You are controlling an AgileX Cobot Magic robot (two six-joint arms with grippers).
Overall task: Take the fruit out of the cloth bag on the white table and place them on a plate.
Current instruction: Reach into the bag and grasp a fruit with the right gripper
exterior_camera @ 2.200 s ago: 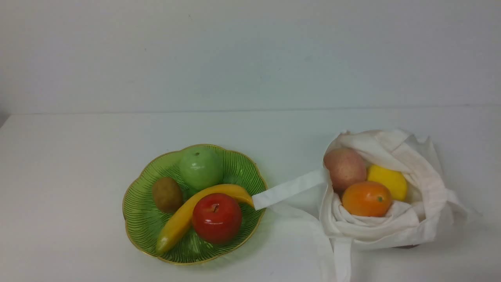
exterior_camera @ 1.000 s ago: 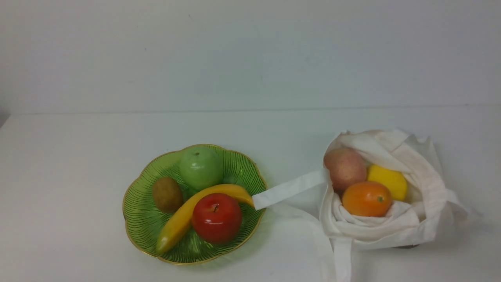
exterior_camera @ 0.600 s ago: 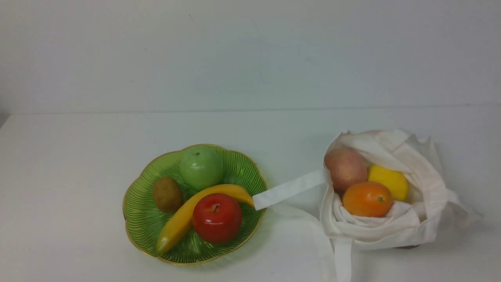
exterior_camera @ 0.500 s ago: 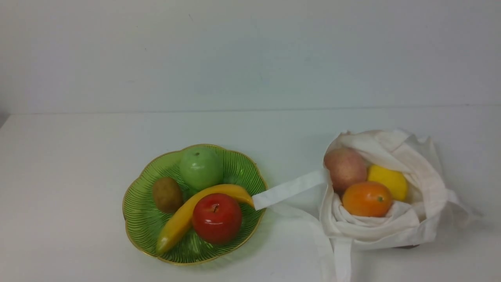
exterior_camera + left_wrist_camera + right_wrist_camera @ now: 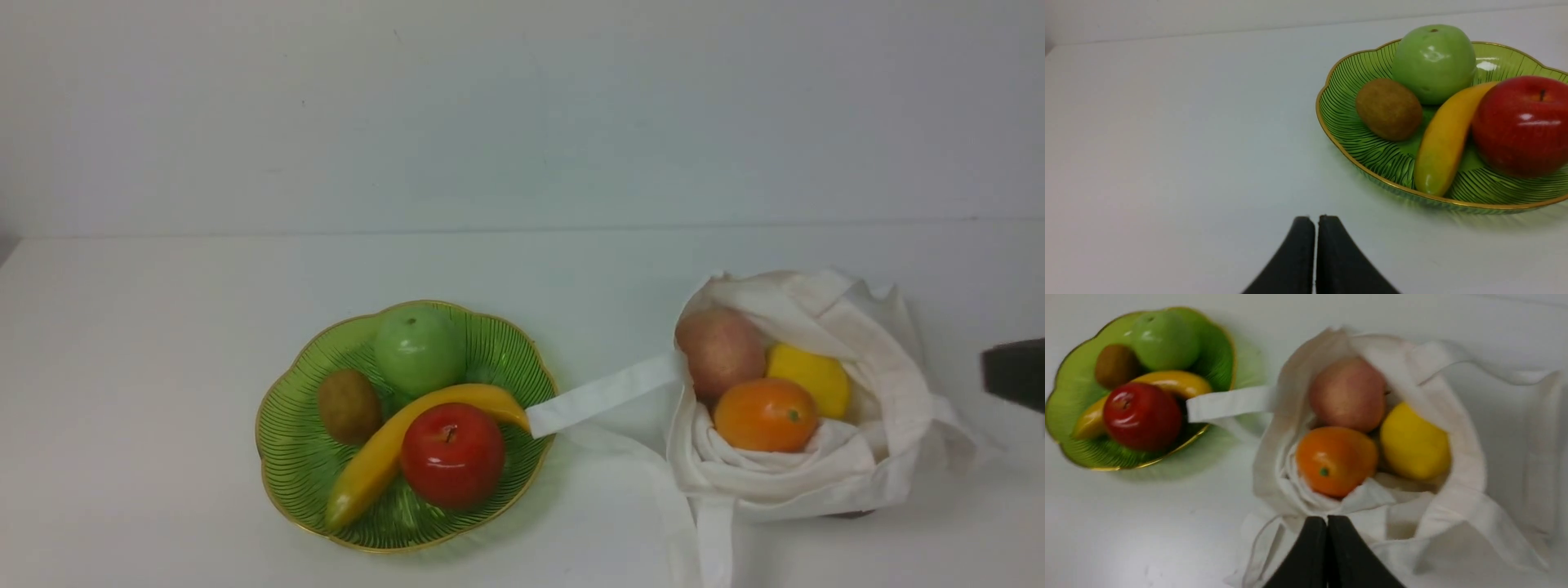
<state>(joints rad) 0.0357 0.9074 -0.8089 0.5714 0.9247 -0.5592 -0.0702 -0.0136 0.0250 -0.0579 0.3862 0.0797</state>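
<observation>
**Front view.** White table (image 5: 147, 327): plain, bare across the left third and the far strip.
- Cloth bag (image 5: 886, 384): off-white, slumped, mouth open, at right of centre. One flat strap (image 5: 600, 395) runs left, and its end lies on the plate's rim.
- Fruit, all inside the bag's mouth and touching each other:
  - orange-yellow mango (image 5: 765, 415), nearest the lower edge
  - speckled pink-red fruit (image 5: 719, 351), at upper left
  - yellow lemon (image 5: 810, 379), at right
- Plate (image 5: 286, 465): ribbed green with a gold scalloped rim, at lower left of centre. It holds a red apple (image 5: 451, 454), a banana (image 5: 380, 461), a green apple (image 5: 418, 349) and a kiwi (image 5: 349, 404). Bare dish shows mainly at its lower left.
- Right arm (image 5: 1016, 374): a dark blur at the right edge, beside the bag.

**Left wrist view.** Left gripper (image 5: 1314, 218): fingers pressed together, nothing held, over bare table and well apart from the plate's rim.

**Right wrist view.** Right gripper (image 5: 1327, 518): fingers closed on each other and empty. It is high up, to the right of the bag. Open tabletop lies between the bag and the plate, crossed only by the strap.
</observation>
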